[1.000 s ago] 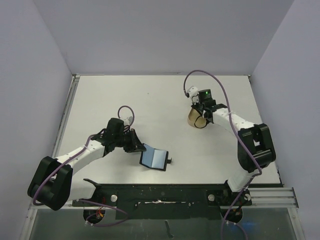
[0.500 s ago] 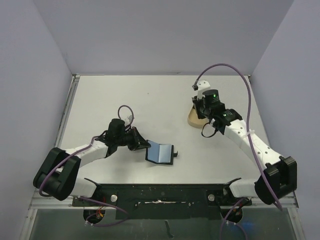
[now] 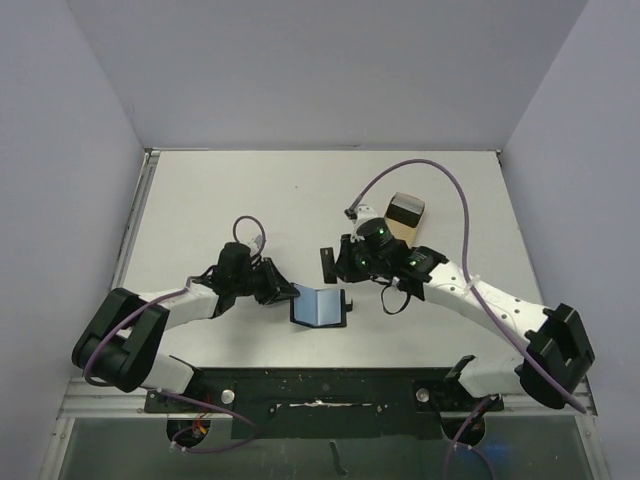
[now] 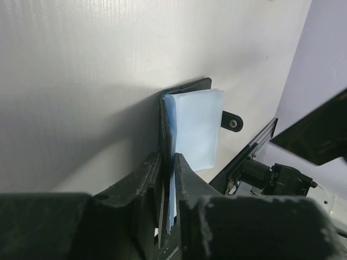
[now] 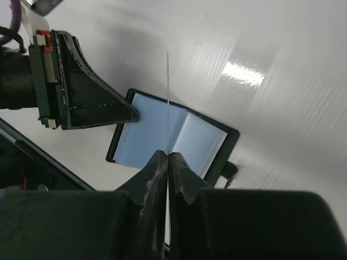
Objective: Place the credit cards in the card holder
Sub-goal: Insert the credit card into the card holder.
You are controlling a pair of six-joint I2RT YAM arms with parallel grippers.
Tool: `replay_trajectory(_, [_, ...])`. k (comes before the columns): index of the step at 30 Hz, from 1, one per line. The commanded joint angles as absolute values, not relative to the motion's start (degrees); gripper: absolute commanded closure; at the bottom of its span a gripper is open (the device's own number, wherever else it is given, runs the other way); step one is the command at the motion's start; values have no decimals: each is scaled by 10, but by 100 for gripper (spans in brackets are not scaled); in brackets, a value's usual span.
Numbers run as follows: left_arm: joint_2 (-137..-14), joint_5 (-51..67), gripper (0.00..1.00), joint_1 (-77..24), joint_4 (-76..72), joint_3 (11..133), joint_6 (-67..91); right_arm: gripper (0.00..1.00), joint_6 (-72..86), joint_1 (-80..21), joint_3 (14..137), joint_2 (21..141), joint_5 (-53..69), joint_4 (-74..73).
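While the black bifold card holder (image 3: 322,306) with bluish-grey inner panels lay open at the near middle of the white table (image 3: 200,200), the left gripper (image 3: 280,291) had its jaws pinching the edge of the holder's left panel.

Risk one: that hold took in a thin flap only. A push from an incoming card could drag the flap free or fold the holder shut.

Just beyond, the right gripper (image 3: 338,262) had its jaws pressed together on a thin dark rectangular credit card (image 3: 328,265), held on edge and not yet in any slot.

Risk two: in the right wrist view the card stood edge-on over the centre fold, not over a pocket mouth. Driven down so, it would likely strike a panel, bend, or slip in the jaws.

Far right, the beige tray (image 3: 405,222) stood well apart. Whether more cards lay in it could not be confirmed.
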State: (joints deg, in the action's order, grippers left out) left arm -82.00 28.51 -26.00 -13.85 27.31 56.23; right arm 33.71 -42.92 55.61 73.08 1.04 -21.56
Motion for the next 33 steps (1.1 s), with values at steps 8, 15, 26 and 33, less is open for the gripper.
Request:
replay_trajectory(8, [-784,229,69,-258,-77,285,501,100,457,-458,513,815,57,-161])
replay_trajectory(15, [-778,217,72,-258,-70,270,493,100,468,-449,486,838,74,-152])
replay_trajectory(26, [-775,222,100,-258,-92,239,492,100,481,-427,459,843,120,-121])
replay_trajectory(33, [-779,211,100,-258,-91,236,491,100,502,-424,443,833,173,-85])
